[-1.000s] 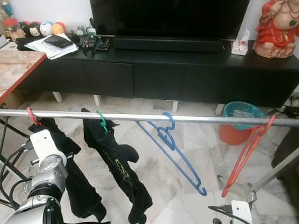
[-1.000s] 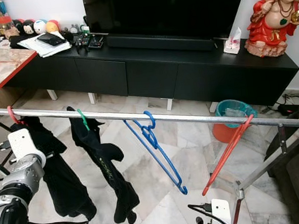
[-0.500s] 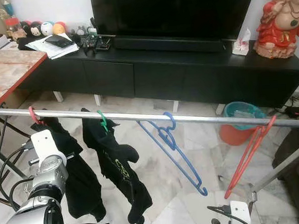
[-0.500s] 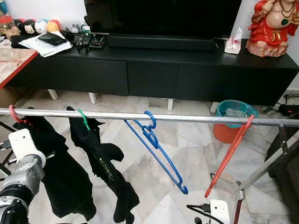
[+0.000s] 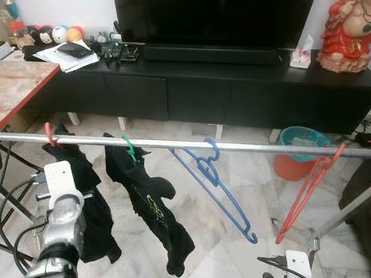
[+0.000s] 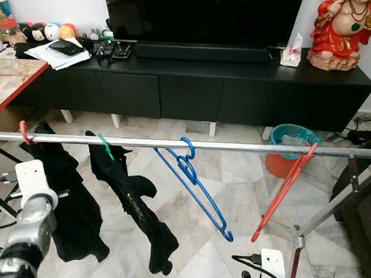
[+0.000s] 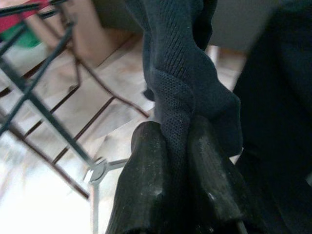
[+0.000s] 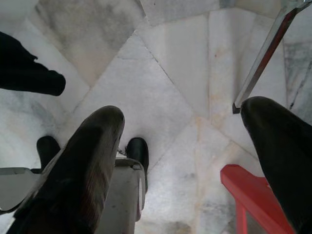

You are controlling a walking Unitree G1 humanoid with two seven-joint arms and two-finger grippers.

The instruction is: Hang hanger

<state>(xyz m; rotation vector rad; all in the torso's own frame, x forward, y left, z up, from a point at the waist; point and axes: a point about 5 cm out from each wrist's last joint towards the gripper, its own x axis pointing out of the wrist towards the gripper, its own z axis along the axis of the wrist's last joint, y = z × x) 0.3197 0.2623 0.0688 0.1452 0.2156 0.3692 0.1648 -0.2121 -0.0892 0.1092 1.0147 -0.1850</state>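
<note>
Two black fingers (image 7: pixel 146 195) of the left gripper (image 7: pixel 178 195) are clenched on a fold of dark garment (image 5: pixel 81 183), whose red hanger (image 5: pixel 49 135) hooks the rail (image 5: pixel 173 143) at left of frame. Lower right, the right gripper (image 8: pixel 190 161) hangs with jaws released above the marble floor (image 8: pixel 165 78). Along the rail hang another garment (image 5: pixel 152 210), a blue hanger (image 5: pixel 214 181) and an orange-red hanger (image 5: pixel 308 191).
</note>
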